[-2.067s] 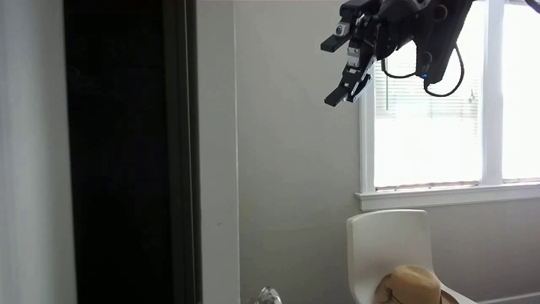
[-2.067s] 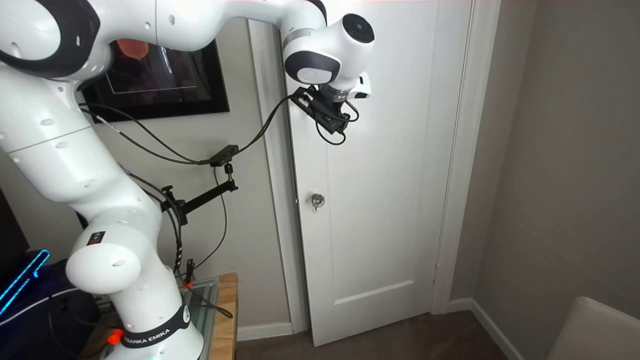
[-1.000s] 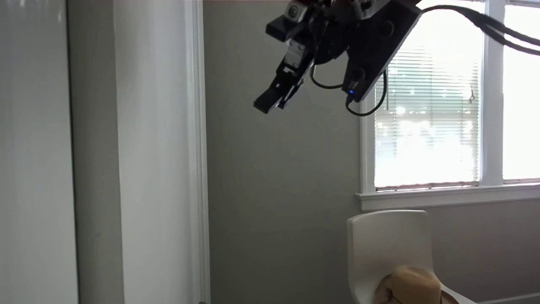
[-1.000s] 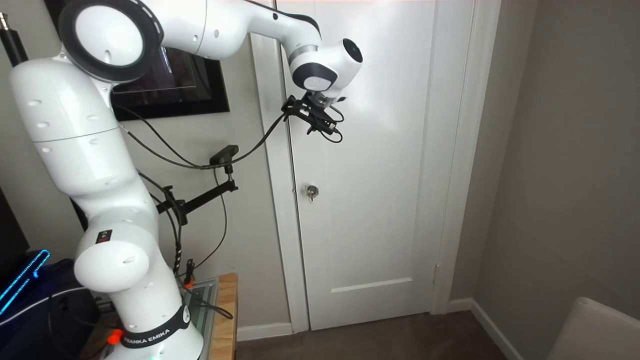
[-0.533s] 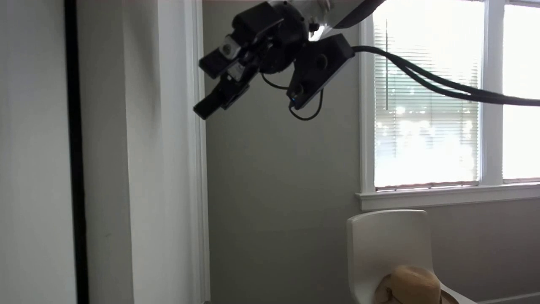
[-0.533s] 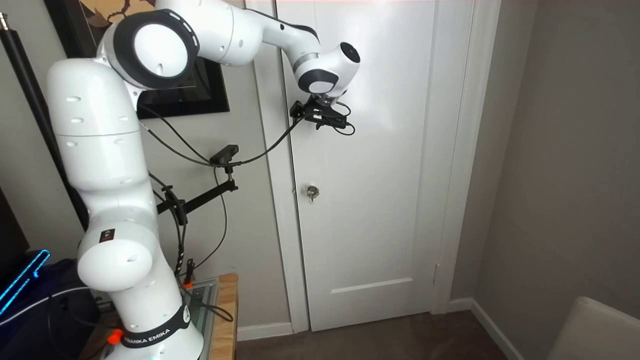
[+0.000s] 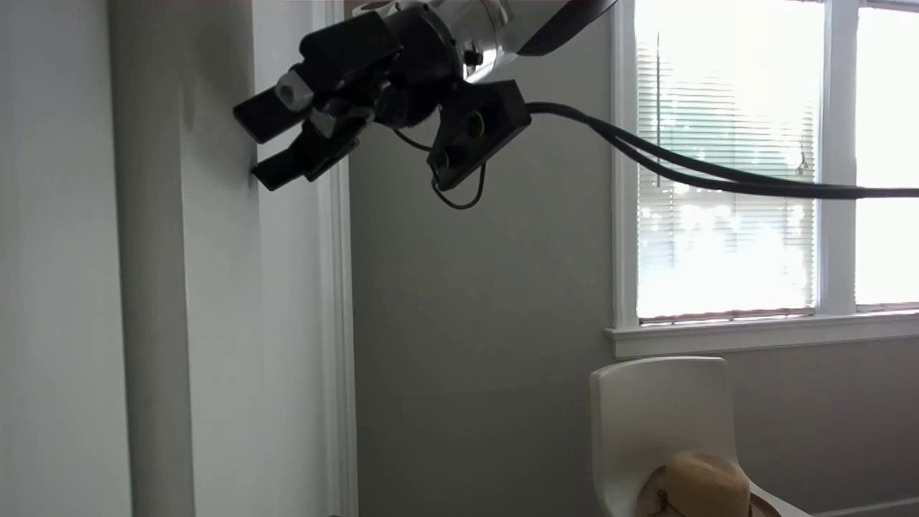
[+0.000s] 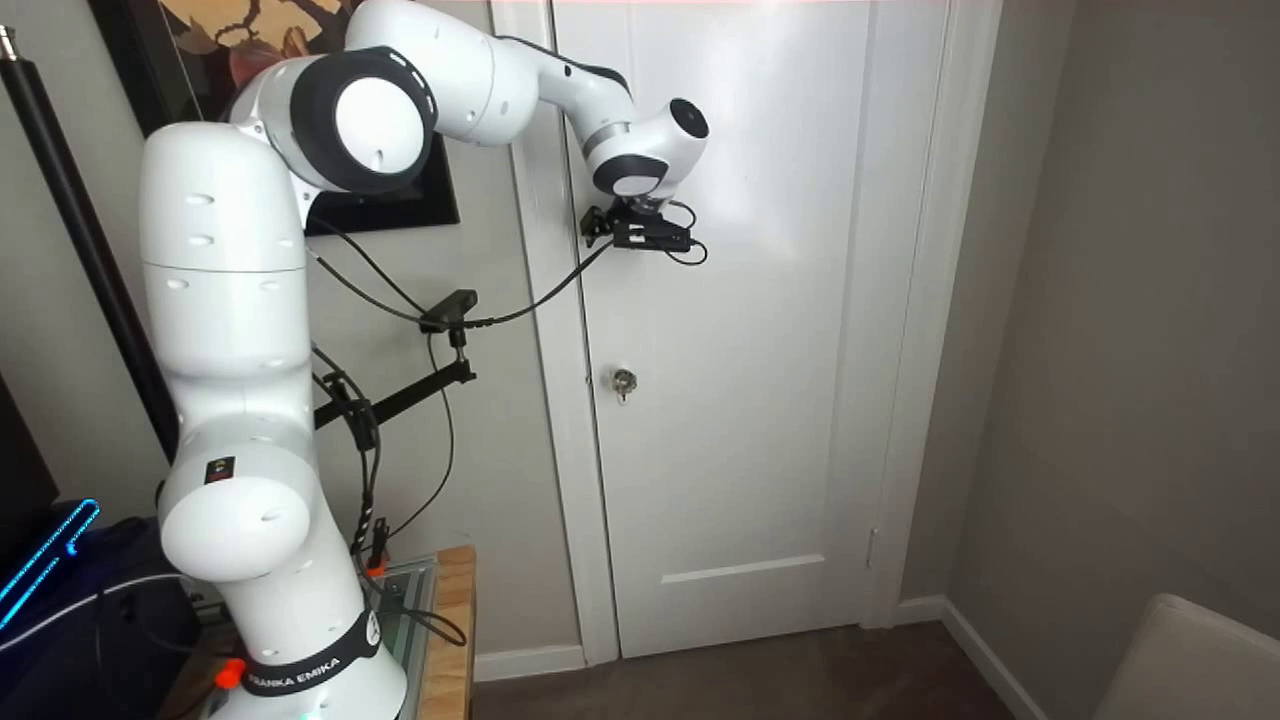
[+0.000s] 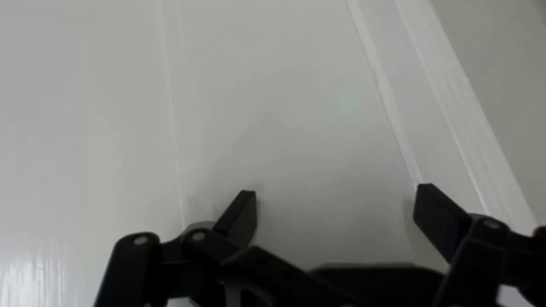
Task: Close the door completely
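Pincer (image 9: 335, 204) spread before the door (image 8: 740, 420); the last push is judged to be in hand.
At the bottom of the wrist view, its fingers (image 9: 239, 216) are held well apart, nothing between; whether the door is touched cannot be told. Behind, in an exterior view, the door is seen right of centre, with the knob (image 8: 624, 383) near the middle and a thin dark line beside the casing (image 8: 572, 400). Next, a firm press on the knob side is called for.

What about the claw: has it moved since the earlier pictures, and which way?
Yes: in an exterior view the claw has moved away from the fixed window, across the picture toward the door.
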